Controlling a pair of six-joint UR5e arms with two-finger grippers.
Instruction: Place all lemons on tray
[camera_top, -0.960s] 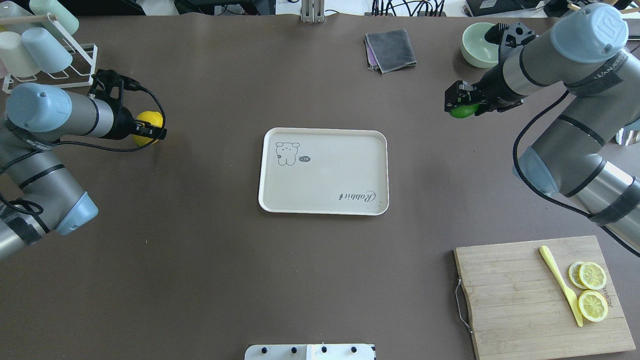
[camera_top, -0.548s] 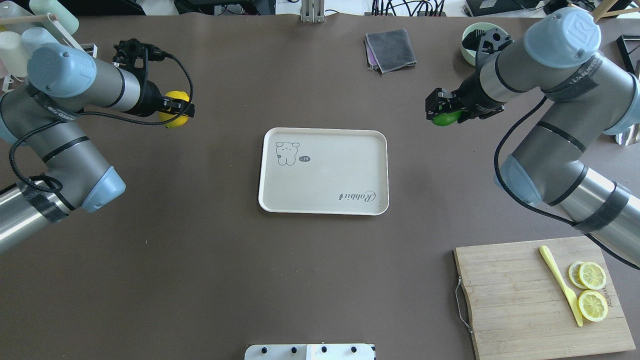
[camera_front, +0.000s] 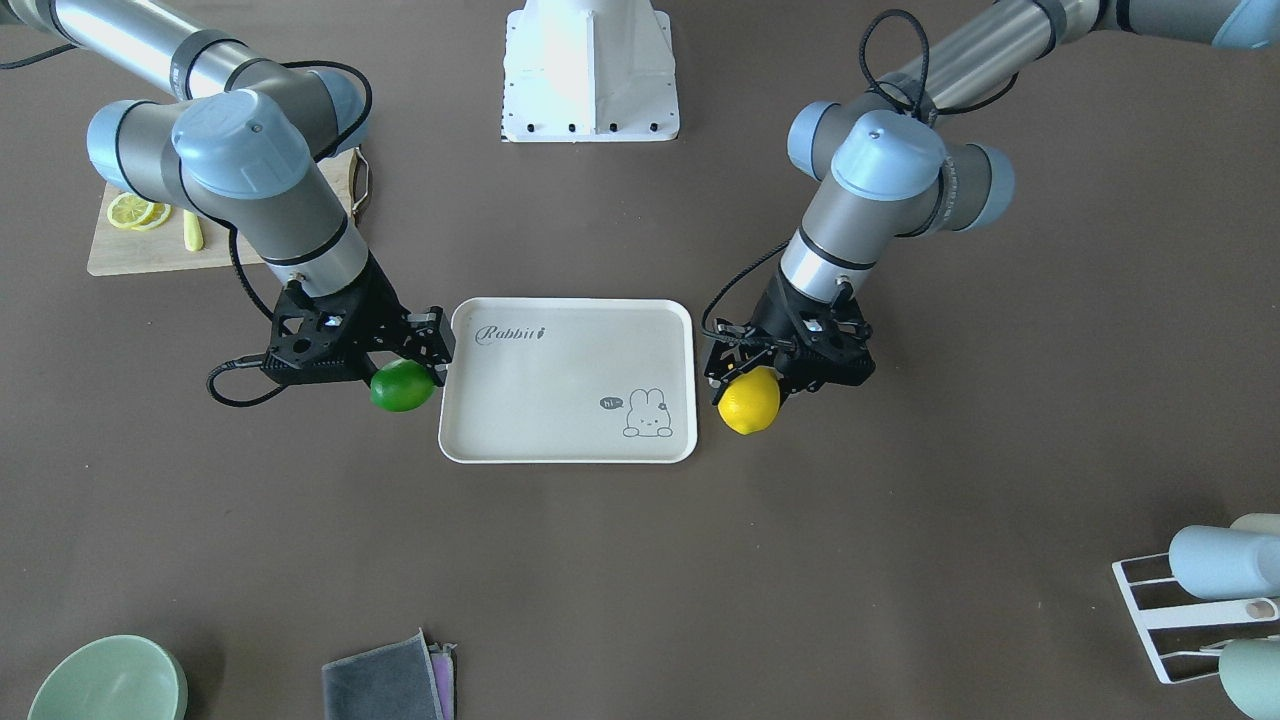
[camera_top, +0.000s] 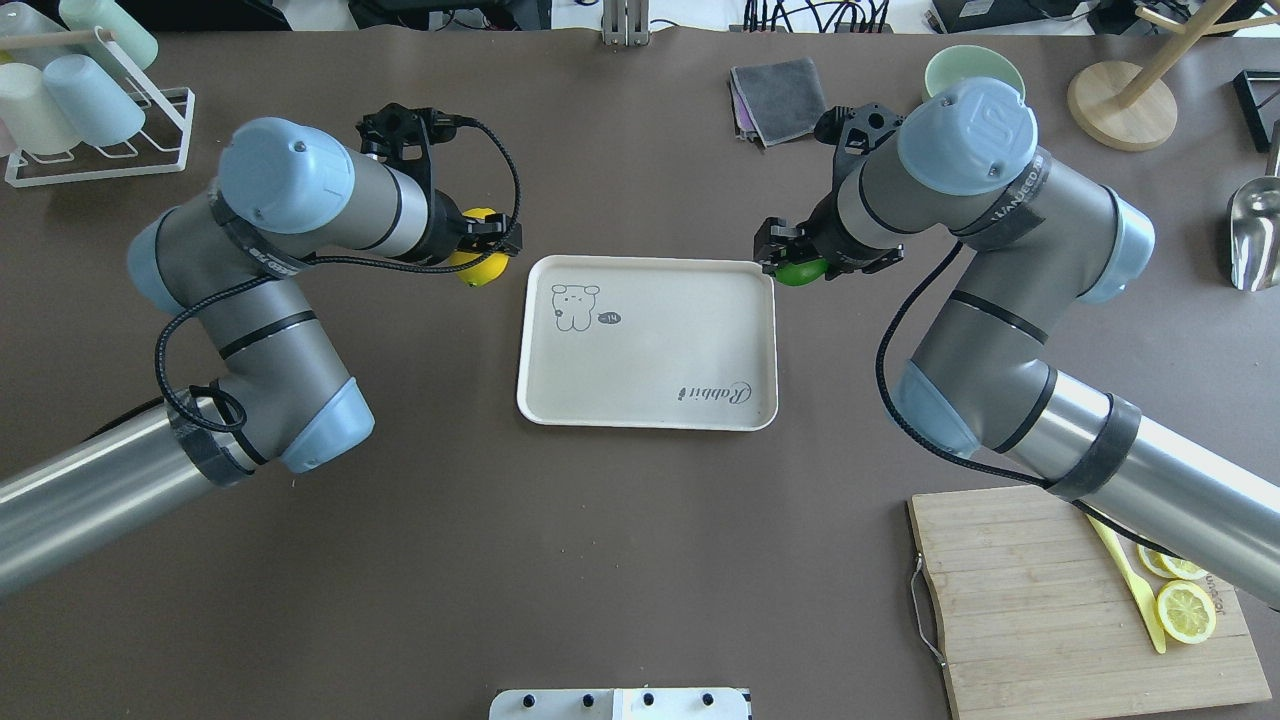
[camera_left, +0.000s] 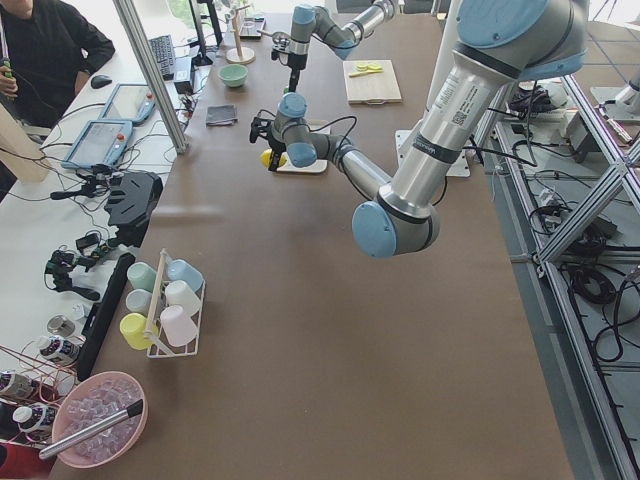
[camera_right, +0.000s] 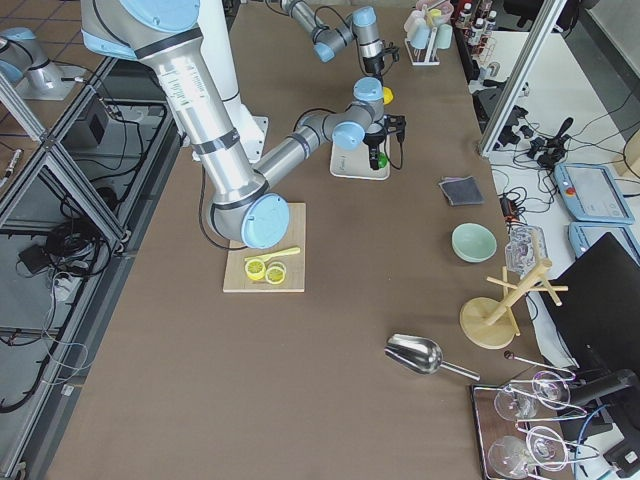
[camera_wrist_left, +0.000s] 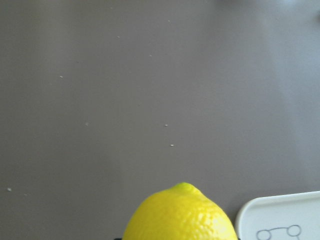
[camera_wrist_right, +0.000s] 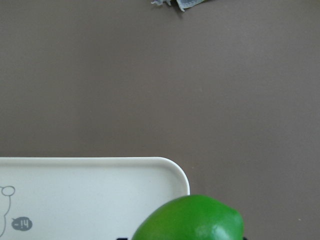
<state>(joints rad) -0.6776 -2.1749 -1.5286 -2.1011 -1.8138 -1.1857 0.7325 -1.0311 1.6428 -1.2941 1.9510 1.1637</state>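
The cream tray (camera_top: 650, 380) (camera_front: 560, 400) lies at the table's middle, nothing on it. My left gripper (camera_top: 490, 252) (camera_front: 745, 385) is shut on the yellow lemon (camera_top: 482, 268) (camera_front: 749, 402) (camera_wrist_left: 181, 215), held above the table just off the tray's far left corner. My right gripper (camera_top: 790, 255) (camera_front: 410, 365) is shut on the green lemon (camera_top: 803, 271) (camera_front: 402, 386) (camera_wrist_right: 192, 220), held just off the tray's far right corner (camera_wrist_right: 175, 172).
A wooden cutting board (camera_top: 1040, 600) with lemon slices (camera_top: 1186, 611) and a yellow knife (camera_top: 1135, 585) lies near right. A grey cloth (camera_top: 782, 98), a green bowl (camera_top: 950, 68), a wooden stand (camera_top: 1120, 92) and a scoop (camera_top: 1255, 225) are far right. A cup rack (camera_top: 90, 110) stands far left.
Both arms have swung inward toward the tray, carrying their lemons. The yellow lemon moved right, the green lemon moved left; each now hangs beside a far corner of the tray.
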